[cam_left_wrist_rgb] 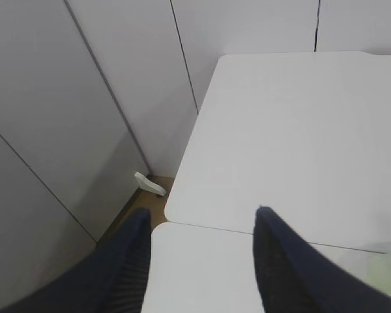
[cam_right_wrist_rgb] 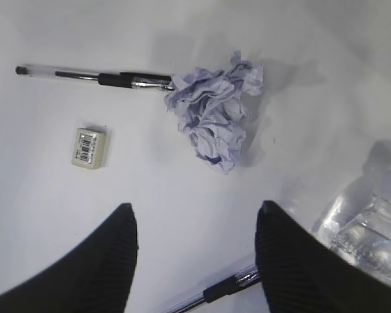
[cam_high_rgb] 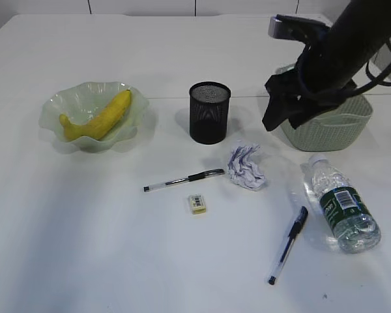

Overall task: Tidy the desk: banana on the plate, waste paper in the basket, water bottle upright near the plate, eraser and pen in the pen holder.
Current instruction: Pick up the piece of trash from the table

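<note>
The banana (cam_high_rgb: 103, 116) lies in the wavy green plate (cam_high_rgb: 52, 111) at about 10 o'clock on the white worktop (cam_high_rgb: 85, 248). The black mesh pen holder (cam_high_rgb: 209, 112) stands upright near 12 o'clock, with nothing seen poking out of its top.

Just below the pen holder lies one pen (cam_high_rgb: 184, 180), its dark end touching or almost touching the ball of waste paper (cam_high_rgb: 247, 167) (a purple-white crumpled lump). The small eraser (cam_high_rgb: 197, 204) sits right under that pen, a little apart from it. A second pen (cam_high_rgb: 288, 244) lies slanted at about 5 o'clock. Beside it the water bottle (cam_high_rgb: 342, 210) lies flat on its side at 4 o'clock, its cap end toward the basket. The pale green basket (cam_high_rgb: 352, 127) stands at 2 o'clock, partly hidden by the dark right arm.

The right claw (cam_right_wrist_rgb: 195, 251) hangs in the air over the spot between the waste paper and the second pen. Its two fingers (cam_right_wrist_rgb: 293, 261) are spread apart and hold nothing. The paper is at 12 o'clock from it in the right wrist view, and the eraser at 10 o'clock.

The left claw (cam_left_wrist_rgb: 202, 251) is released too, with nothing between its fingers. It hangs high up, pointing toward the far left edge of the worktop, and a wall and a bit of floor show beside it.
</note>
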